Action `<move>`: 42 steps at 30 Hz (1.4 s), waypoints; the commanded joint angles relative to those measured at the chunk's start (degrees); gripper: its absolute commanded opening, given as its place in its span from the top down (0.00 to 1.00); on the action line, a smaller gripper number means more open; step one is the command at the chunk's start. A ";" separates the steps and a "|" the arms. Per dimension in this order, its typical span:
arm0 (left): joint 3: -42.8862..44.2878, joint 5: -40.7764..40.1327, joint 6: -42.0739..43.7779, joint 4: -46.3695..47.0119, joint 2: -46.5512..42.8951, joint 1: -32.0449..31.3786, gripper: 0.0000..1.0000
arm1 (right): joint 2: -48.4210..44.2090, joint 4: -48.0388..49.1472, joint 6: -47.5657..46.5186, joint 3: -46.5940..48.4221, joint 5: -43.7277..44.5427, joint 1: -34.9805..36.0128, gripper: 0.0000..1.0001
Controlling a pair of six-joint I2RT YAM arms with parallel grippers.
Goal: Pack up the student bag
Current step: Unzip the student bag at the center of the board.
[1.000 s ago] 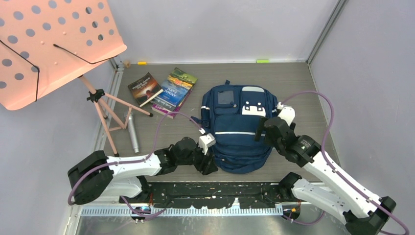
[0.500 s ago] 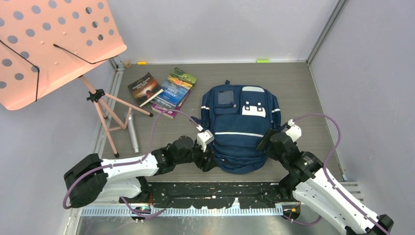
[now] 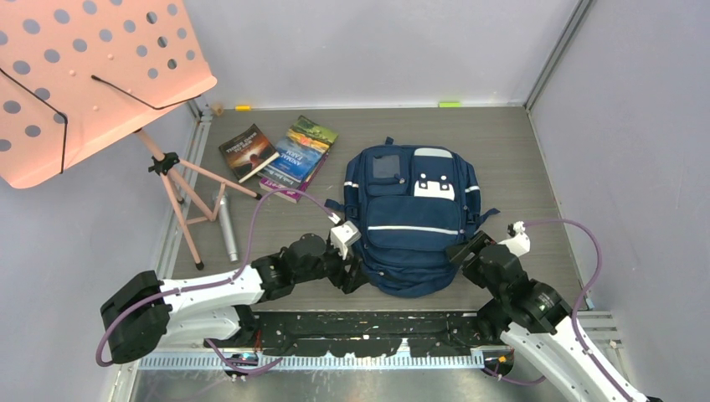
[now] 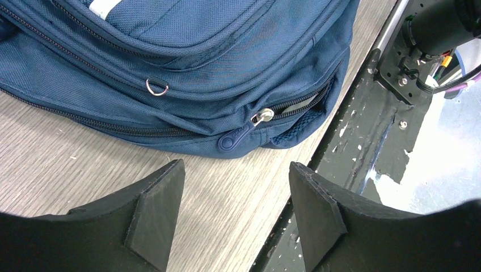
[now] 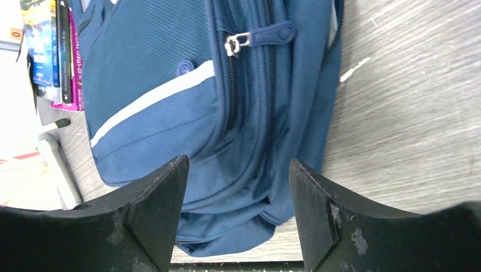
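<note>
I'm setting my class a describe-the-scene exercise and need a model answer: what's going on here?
Two robot arms are working at a navy backpack lying flat on the table. The left gripper is open, low at the backpack's near left corner, facing a zipper pull. The right gripper, also open, is at the backpack's near right side. Neither holds anything. A few books lie on the table, left of the backpack in the overhead view, outside it.

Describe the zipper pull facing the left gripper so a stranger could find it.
Find the large navy blue fabric backpack. At its near corner, beside the left gripper and the black base rail, a navy tab-shaped zipper pull hangs from a silver slider. Unlike the metal D-ring above it, it lies low by the tabletop.
</note>
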 commanded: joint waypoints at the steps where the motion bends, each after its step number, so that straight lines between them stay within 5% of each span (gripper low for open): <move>1: -0.24 -1.66 1.11 0.29 -0.99 -0.28 0.30 | -2.82 -6.43 2.67 1.07 1.11 0.07 0.29; 15: 0.47 -0.88 1.54 0.03 -0.25 -0.27 0.28 | 4.32 7.62 2.26 -4.92 -0.90 0.07 0.29; 20: 0.95 -0.90 2.08 -1.80 -1.56 -0.27 0.28 | 10.98 14.28 0.54 -3.39 -1.69 0.07 0.54; 30: 1.10 0.29 1.96 -1.29 -3.64 -0.28 0.23 | 14.93 9.62 -5.30 9.96 -0.45 0.07 0.99; 42: 4.45 3.58 1.74 2.46 1.60 -0.08 0.26 | 13.31 10.32 -7.89 16.86 3.41 0.07 0.99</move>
